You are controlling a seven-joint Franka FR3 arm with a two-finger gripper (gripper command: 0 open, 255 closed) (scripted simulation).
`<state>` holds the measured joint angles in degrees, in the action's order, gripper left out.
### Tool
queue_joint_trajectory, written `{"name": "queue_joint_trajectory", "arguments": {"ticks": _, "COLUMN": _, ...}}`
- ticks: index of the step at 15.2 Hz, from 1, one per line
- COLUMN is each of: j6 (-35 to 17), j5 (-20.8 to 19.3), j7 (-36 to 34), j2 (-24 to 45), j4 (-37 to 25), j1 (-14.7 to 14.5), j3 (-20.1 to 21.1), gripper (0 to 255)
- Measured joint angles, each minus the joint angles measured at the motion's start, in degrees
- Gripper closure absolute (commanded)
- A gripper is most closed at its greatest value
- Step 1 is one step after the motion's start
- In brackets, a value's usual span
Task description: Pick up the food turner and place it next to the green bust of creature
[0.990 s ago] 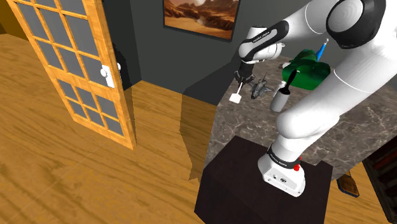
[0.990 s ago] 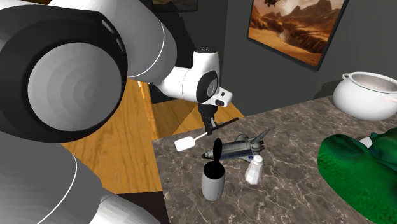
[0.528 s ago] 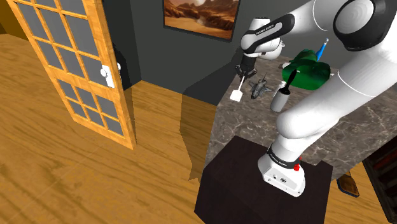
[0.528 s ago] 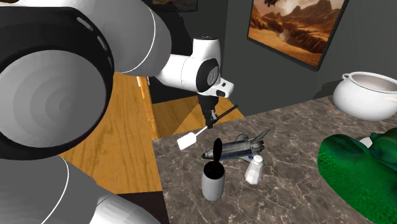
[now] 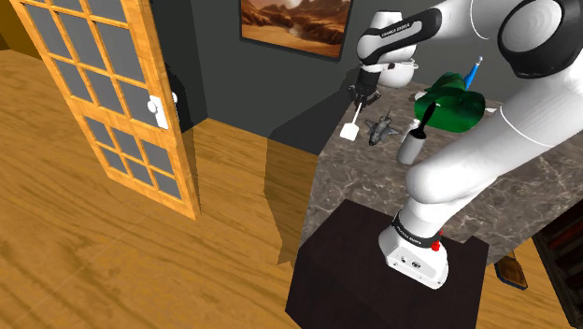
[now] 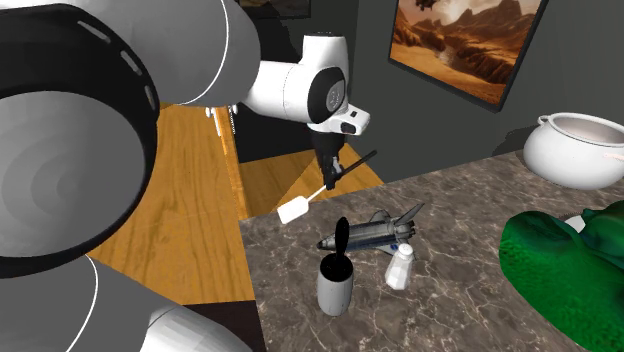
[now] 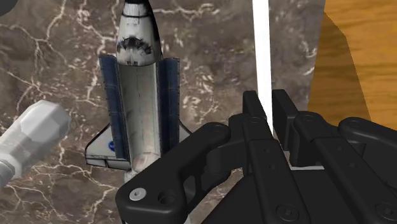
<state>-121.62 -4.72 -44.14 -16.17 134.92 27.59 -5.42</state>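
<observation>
End effector (image 6: 329,180): pinching food turner (image 6: 293,211) by its handle | blade hangs below it | toy shuttle (image 6: 368,232) nearby on counter (image 6: 470,295)

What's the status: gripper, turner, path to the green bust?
Gripper shut on food turner, held in the air near the counter's edge. Green bust across the marble counter. Toy shuttle, cup and shaker sit between.

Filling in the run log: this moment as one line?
phase: transport | end effector: shut on food turner | food turner: airborne near counter edge | green bust: not yet reached
</observation>
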Motion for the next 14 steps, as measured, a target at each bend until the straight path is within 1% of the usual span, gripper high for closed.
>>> {"name": "queue_joint_trajectory", "arguments": {"ticks": 6, "j6": 4.72, "j5": 0.07, "j7": 0.17, "j2": -1.75, "j4": -2.97, "j1": -0.02, "j3": 0.14, "gripper": 255}}
{"name": "queue_joint_trajectory", "arguments": {"ticks": 14, "j6": 11.09, "j5": 0.26, "j7": 0.38, "j2": -2.69, "j4": -8.4, "j1": -0.13, "j3": 0.35, "gripper": 255}}
